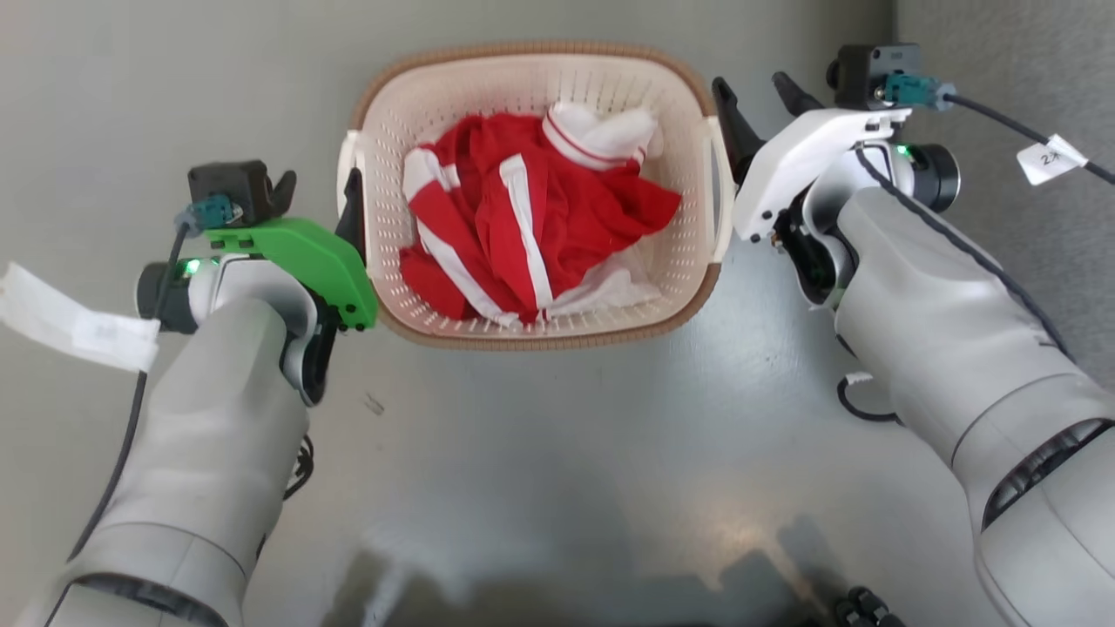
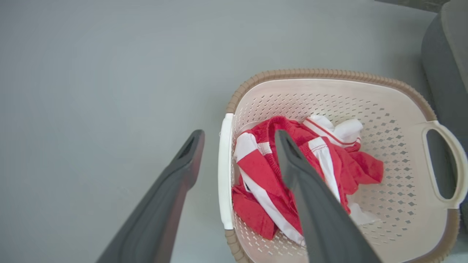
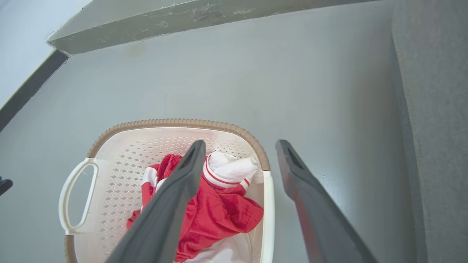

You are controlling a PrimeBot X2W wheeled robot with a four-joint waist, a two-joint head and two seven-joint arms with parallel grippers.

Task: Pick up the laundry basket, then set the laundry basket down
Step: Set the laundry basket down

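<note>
The left gripper (image 1: 318, 196) stands wide open, its two dark fingers spread to either side of the basket's white left side handle (image 2: 226, 171): one finger outside, one over the inside; whether either touches the plastic I cannot tell. The right gripper (image 1: 751, 85) is spread just as wide, straddling the white right side handle (image 3: 268, 219) the same way. Between them, the cream perforated laundry basket (image 1: 531, 48) with its brown woven-look rim sits on the grey floor (image 1: 557, 435); a crumpled red-and-white striped garment (image 1: 523, 218) lies inside it.
</note>
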